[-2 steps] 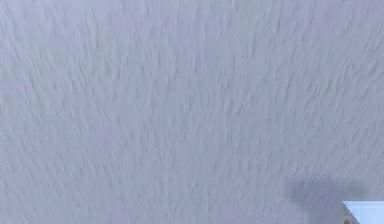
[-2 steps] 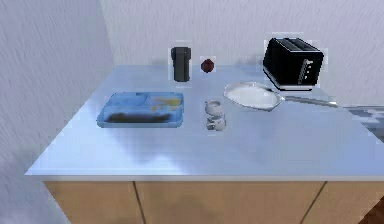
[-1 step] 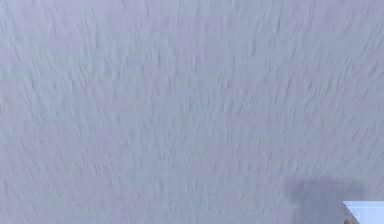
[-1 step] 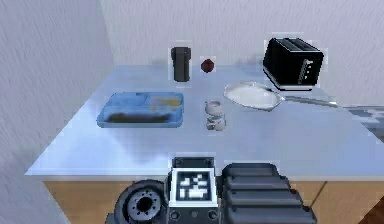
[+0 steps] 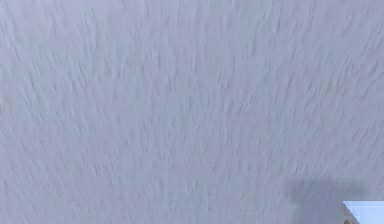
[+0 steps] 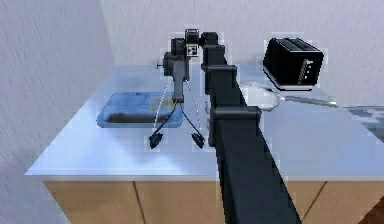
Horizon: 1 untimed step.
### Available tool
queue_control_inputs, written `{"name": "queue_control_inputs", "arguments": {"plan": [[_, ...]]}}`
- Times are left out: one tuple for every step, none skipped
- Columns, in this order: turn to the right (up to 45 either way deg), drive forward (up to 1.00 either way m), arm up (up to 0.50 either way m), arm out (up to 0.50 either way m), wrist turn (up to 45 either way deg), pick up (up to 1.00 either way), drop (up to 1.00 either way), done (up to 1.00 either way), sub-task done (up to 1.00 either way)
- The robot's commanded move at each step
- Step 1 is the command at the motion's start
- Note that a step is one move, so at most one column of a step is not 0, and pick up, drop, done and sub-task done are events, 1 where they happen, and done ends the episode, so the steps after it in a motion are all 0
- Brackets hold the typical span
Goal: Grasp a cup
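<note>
Desk (image 6: 90, 150) crossed by the arm (image 6: 240, 140), blue container near its left edge, black toaster (image 6: 292, 62) at its back edge. The pincer (image 6: 177, 140) hangs at the container; it is wide open and holds nothing. A long-handled ladle lies across the arm from the pincer, beside the toaster.

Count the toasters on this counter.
1. The black toaster stands at the back of the countertop, right of the arm. The arm may hide another.
</note>
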Motion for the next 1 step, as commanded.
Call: {"name": "queue_control_inputs", "arguments": {"plan": [[0.0,0.0,0.0,0.0,45.0,0.0,0.0,0.0,0.0]]}}
